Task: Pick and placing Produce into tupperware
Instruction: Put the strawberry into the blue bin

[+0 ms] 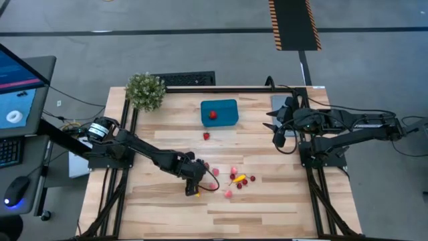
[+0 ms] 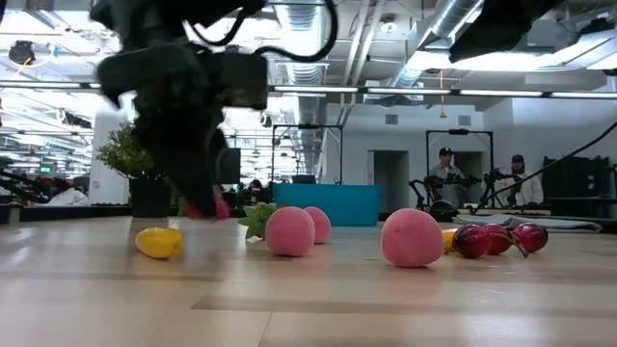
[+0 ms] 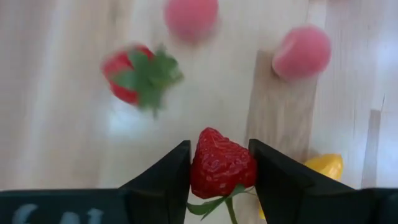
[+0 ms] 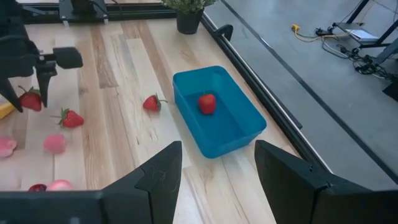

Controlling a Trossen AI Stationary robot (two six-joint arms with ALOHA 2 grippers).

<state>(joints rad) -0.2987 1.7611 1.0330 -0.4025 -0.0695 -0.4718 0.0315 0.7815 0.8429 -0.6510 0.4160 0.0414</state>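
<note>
The left gripper (image 3: pixel 222 171) sits low over the wooden table (image 1: pixel 267 207), its jaws clamped on a red strawberry (image 3: pixel 221 165) at about seven o'clock from the table's centre. A second strawberry (image 3: pixel 138 78) lies loose just beyond it, with pink pieces (image 2: pixel 412 237), dark cherries (image 2: pixel 492 238) and a yellow piece (image 2: pixel 159 241) scattered near, toward five o'clock. The teal tupperware (image 1: pixel 220 112) stands at twelve o'clock with one strawberry inside; another strawberry (image 1: pixel 206 136) lies just outside it. The right gripper (image 4: pixel 217 180) hovers at two o'clock, jaws apart and empty.
</note>
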